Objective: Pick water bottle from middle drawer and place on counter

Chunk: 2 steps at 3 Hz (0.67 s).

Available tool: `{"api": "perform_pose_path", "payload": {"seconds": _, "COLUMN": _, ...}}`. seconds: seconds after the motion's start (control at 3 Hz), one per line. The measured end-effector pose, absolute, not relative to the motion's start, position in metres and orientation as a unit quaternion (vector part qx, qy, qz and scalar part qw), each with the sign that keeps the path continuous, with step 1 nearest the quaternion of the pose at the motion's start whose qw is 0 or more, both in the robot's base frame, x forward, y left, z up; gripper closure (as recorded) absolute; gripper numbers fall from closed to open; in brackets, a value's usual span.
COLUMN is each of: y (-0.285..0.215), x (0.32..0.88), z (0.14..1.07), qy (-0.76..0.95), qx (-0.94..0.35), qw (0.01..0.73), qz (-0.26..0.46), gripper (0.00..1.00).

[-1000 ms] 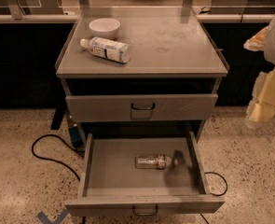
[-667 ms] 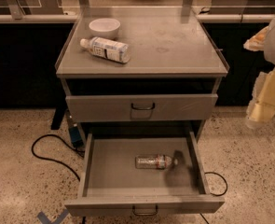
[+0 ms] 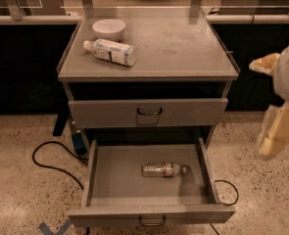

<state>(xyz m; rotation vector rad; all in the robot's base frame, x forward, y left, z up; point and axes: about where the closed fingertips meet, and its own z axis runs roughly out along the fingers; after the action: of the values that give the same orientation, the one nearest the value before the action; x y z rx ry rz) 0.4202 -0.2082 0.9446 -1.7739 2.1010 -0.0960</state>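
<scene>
Bottles first: you have 2 in view. The water bottle (image 3: 161, 169) lies on its side on the floor of the middle drawer (image 3: 91, 173), a little right of centre. Its white cap points right and its length runs parallel to the drawer front. It touches none of the drawer walls, and it is the only thing you can see in there. The drawer is pulled fully out toward you, and its small loop handle (image 3: 151, 222) shows at the bottom edge.

Above it, 1 drawer (image 3: 109, 114) is closed, with a dark gap between that drawer and the counter (image 3: 183, 48).

On the counter's left half, a larger bottle (image 3: 109, 51) with a printed label lies on its side, cap to the left. A white bowl (image 3: 108, 28) stands just behind it, near the back rim. The right half of the counter shows only faint ring stains.

Your gripper (image 3: 276, 131) hangs at the far right of the view. It sits outside the cabinet, level with the closed drawer and well apart from the water bottle. It appears only as a pale blurred shape, so you cannot tell whether it is open or closed, and nothing is seen in it.

A black cable (image 3: 51, 160) loops over the speckled floor left of the cabinet.
</scene>
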Motion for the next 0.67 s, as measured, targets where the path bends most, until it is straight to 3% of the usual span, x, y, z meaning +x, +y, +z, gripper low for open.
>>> {"api": "perform_pose_path", "payload": {"seconds": 0.67, "y": -0.174, "x": 0.406, "z": 0.778, "qy": 0.705, "qx": -0.684, "qw": 0.189, "qz": 0.003, "gripper": 0.0}}
